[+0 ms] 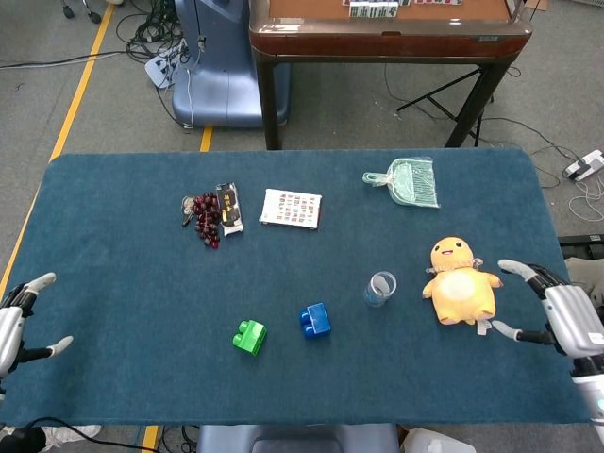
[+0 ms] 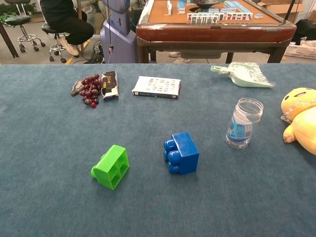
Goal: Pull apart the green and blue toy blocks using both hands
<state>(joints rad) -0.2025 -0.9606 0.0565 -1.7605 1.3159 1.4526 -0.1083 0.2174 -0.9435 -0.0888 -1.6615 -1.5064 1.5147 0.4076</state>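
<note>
**Blocks lying apart on blue bench**

The bench [image 1: 113, 217], carpeted in dark blue, is standing on grey flooring with a yellow line [image 1: 80, 80]; a wooden table [image 1: 387, 33] is sitting behind. No writing is reading clearly. The green block [image 1: 250, 337] and blue block [image 1: 315, 321] are lying separated near the front. The left hand [image 1: 11, 321] and right hand [image 1: 569, 316] are hovering at the edges, fingers spread, holding nothing.

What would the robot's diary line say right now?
blocks: green block and blue block apart | left hand: open | right hand: open
</note>
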